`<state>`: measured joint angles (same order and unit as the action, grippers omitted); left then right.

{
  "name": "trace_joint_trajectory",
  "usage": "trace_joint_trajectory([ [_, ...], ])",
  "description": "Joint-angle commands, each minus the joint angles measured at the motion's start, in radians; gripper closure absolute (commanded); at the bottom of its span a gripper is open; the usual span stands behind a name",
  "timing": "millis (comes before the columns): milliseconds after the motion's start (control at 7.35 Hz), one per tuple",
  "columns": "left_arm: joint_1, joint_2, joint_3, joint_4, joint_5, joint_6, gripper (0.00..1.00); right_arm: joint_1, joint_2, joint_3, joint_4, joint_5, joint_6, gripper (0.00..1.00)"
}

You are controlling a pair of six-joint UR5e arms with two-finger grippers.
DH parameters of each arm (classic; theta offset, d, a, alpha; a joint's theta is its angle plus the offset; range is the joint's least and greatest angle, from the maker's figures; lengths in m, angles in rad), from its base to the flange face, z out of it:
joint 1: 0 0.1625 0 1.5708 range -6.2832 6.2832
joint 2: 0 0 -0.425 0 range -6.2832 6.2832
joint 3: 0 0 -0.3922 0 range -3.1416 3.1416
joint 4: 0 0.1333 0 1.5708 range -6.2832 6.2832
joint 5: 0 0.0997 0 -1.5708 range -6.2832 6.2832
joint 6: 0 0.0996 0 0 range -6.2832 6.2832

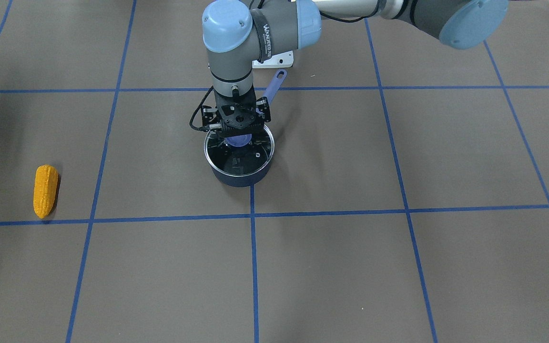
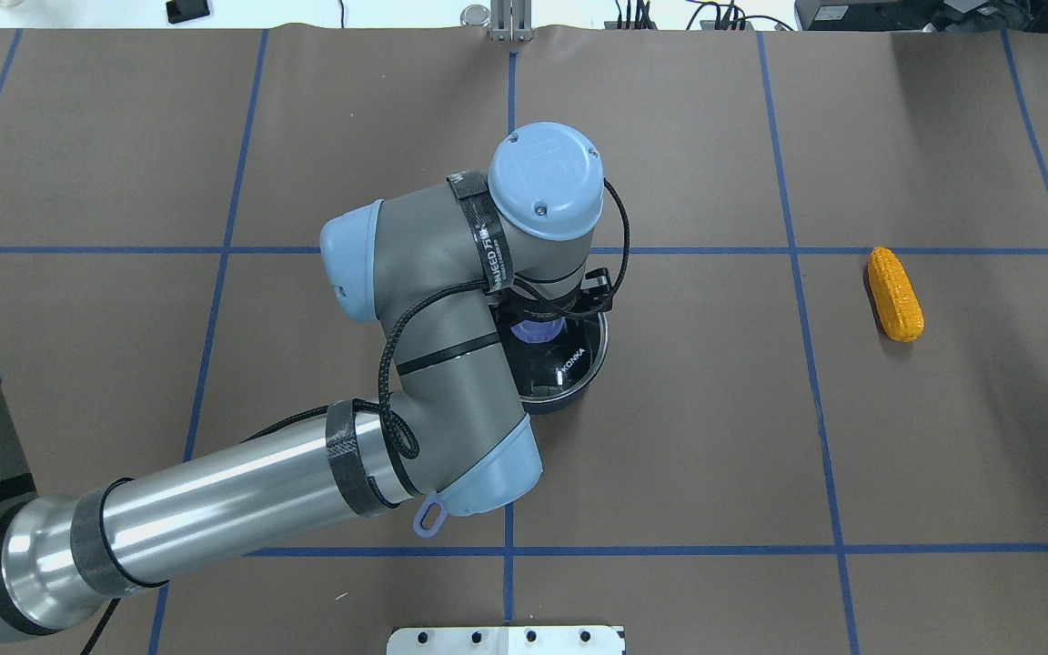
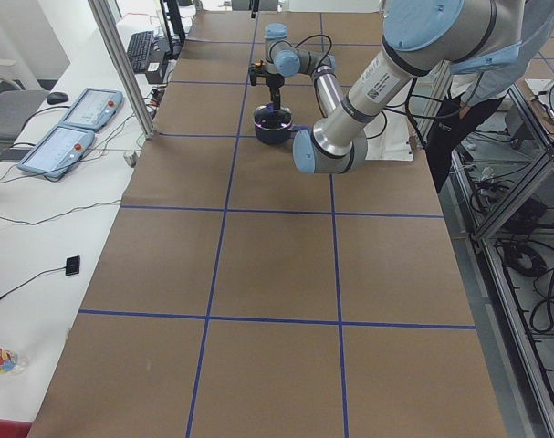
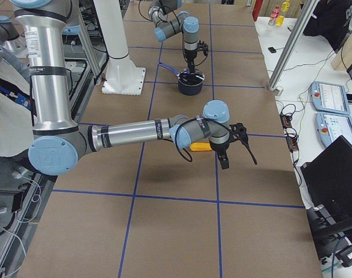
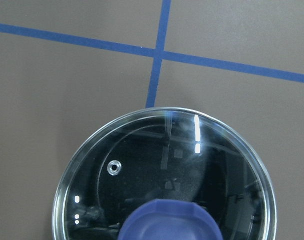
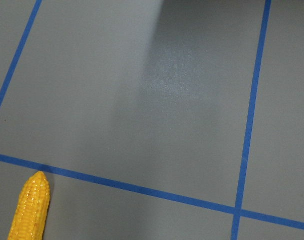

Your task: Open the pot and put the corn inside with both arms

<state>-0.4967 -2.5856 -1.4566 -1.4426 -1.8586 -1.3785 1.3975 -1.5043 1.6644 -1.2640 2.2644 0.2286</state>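
The dark blue pot (image 1: pixel 239 177) stands at the table's middle with its glass lid (image 1: pixel 255 155) on; the lid's purple knob (image 1: pixel 238 140) shows. My left gripper (image 1: pixel 238 135) points down right over the knob with its jaws spread, holding nothing. In the left wrist view the lid (image 5: pixel 141 165) and knob (image 5: pixel 169 220) fill the lower half. The orange-yellow corn (image 2: pixel 894 293) lies flat far off on the robot's right. My right gripper (image 4: pixel 224 162) hangs above the table just beyond the corn (image 4: pixel 200 146); I cannot tell whether it is open or shut. The corn's tip shows in the right wrist view (image 6: pixel 30 207).
The pot's purple handle (image 1: pixel 274 85) points toward the robot, under the left arm's forearm. A white base plate (image 2: pixel 506 639) lies at the robot's edge. Blue tape lines grid the brown table. Control pendants (image 4: pixel 329 95) lie on the far bench.
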Motion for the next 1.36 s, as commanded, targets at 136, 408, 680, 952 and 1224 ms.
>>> trace_joint_trajectory([
  [136,0.007,-0.002,0.002,-0.019,0.022,0.012,0.59,0.0,-0.001,0.0,0.0,0.001,0.0,0.0],
  [408,0.007,0.001,0.001,-0.021,0.024,0.013,0.74,0.0,-0.001,0.0,0.0,0.001,0.0,0.0],
  [680,0.003,0.005,-0.031,-0.012,0.026,0.016,1.0,0.0,-0.001,-0.002,0.0,0.001,0.0,0.0],
  [952,-0.005,0.056,-0.167,0.061,0.024,0.032,1.0,0.0,-0.001,-0.002,0.0,0.001,0.0,0.0],
  [1224,-0.028,0.189,-0.401,0.171,0.024,0.151,1.0,0.0,-0.001,-0.002,0.0,0.001,0.0,0.0],
])
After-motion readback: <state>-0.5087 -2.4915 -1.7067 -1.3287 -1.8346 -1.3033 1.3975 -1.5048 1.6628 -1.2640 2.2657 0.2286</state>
